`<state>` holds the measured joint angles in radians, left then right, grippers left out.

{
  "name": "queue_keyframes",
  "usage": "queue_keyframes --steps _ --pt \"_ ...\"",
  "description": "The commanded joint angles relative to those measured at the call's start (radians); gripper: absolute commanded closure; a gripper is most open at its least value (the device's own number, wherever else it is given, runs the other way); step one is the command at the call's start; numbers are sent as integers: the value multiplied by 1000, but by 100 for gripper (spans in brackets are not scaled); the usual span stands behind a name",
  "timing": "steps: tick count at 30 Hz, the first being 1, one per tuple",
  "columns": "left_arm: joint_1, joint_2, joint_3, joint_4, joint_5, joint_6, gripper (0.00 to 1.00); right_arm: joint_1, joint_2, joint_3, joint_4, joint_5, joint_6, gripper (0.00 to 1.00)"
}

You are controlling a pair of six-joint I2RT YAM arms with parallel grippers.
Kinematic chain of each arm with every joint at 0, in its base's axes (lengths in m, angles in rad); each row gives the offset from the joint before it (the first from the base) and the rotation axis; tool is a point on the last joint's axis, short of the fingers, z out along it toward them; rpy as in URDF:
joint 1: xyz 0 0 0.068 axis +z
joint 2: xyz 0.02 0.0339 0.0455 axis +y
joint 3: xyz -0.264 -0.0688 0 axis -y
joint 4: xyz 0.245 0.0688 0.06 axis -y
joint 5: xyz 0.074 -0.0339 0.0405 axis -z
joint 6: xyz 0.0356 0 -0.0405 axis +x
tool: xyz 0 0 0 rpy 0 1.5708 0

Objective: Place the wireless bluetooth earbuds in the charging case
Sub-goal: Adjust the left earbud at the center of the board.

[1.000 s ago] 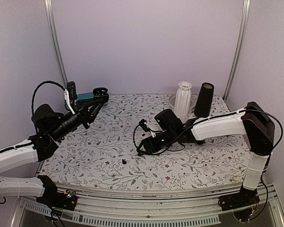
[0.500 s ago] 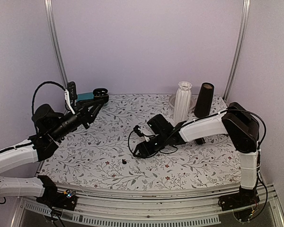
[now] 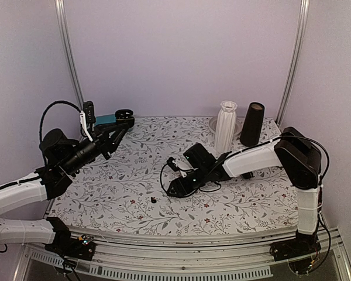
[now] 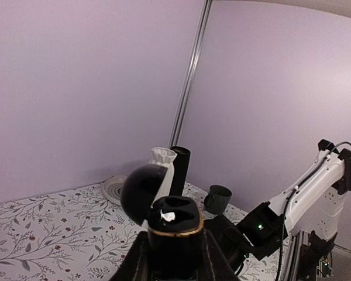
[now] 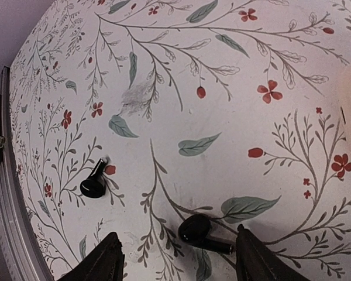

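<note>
one earbud (image 5: 196, 230) hidden beneath right tool (image 5: 178, 253)

There are two black earbuds, one earbud (image 5: 93, 183) and a second earbud (image 5: 200, 232), and a single black charging case (image 4: 172, 225). The other objects come one of each kind: one white ribbed vase (image 3: 226, 123), one tall black cylinder (image 3: 253, 124), one white plate (image 4: 113, 188) and one dark mug (image 4: 218, 198). Two robot arms are present, a left arm (image 3: 17, 196) and a right arm (image 3: 257, 157), along with one flower-patterned table (image 3: 123, 181).
</note>
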<state>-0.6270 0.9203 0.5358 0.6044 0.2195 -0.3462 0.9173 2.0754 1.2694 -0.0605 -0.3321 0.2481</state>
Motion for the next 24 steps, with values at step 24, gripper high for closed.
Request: queue_keyframes --steps 24 --pt "15 -8 3 -19 3 1 100 42 -48 78 -166 111 84 36"
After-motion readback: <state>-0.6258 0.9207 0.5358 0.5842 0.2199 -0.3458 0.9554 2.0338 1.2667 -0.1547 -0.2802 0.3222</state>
